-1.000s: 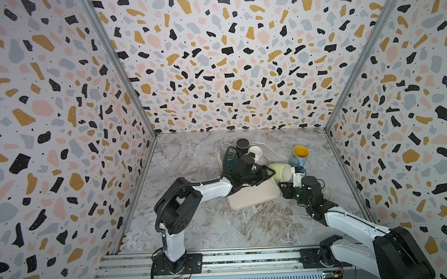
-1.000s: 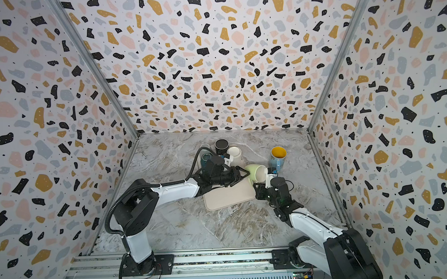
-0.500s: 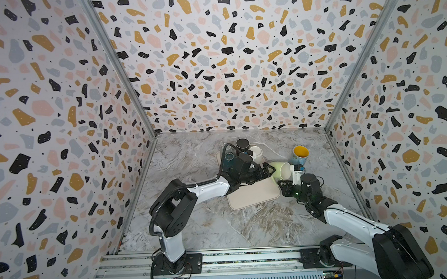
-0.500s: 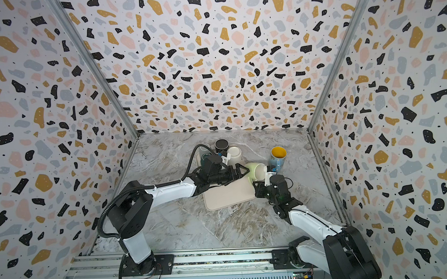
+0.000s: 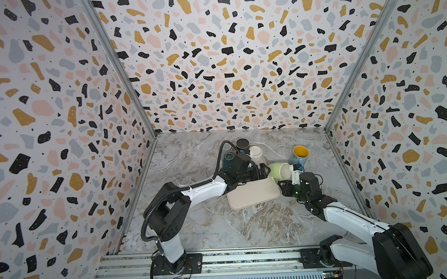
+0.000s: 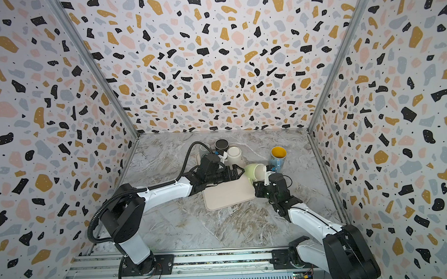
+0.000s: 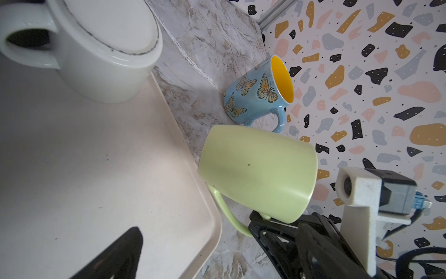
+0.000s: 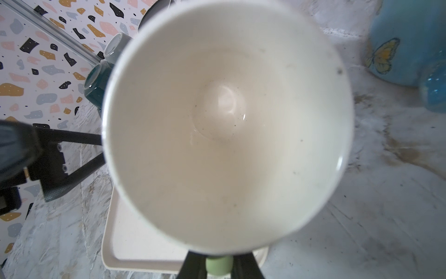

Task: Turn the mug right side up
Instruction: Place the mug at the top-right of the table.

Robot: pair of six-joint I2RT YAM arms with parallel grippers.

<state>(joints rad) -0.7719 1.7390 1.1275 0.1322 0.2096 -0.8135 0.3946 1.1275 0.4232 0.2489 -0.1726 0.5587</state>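
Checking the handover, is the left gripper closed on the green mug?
No, the left gripper stands with jaws spread open beside the green mug, whose handle the right gripper pinches.

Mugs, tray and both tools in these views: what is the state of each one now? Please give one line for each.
green mug: on its side, not yet upright, held by its handle.
blue mug: upright on the table, empty.
white mug: upside down on the tray.
tray: flat on the table.
left tool: open, at the green mug's base end, holding nothing.
right tool: shut on the green mug's handle.
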